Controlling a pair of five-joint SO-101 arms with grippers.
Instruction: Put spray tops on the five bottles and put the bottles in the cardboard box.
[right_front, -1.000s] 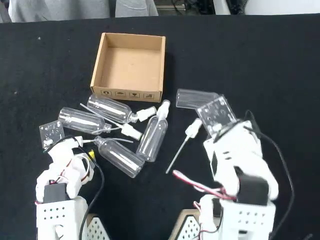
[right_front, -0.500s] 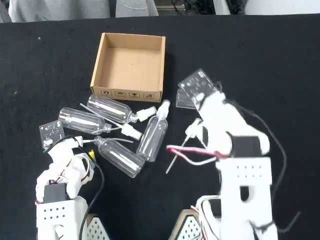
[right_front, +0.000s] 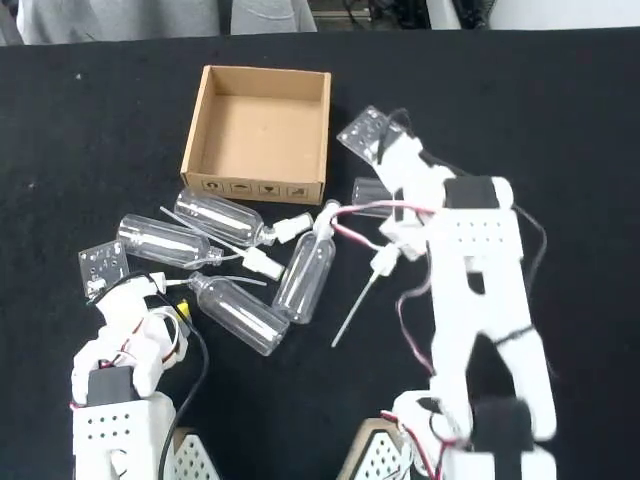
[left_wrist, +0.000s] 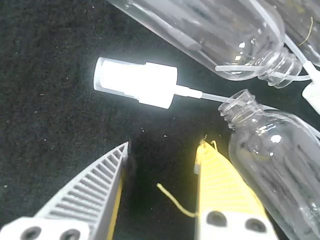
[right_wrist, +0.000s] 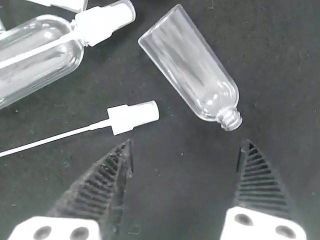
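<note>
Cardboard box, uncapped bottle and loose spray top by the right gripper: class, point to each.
cardboard box (right_front: 250, 186), high view, front wall.
uncapped bottle (right_wrist: 189, 65), right wrist view, mid body.
loose spray top (right_wrist: 133, 117), right wrist view, white cap.

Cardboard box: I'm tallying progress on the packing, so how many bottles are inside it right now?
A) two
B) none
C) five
B: the cardboard box shows only its bare floor, and the bottles lie outside it on the black table.
</note>
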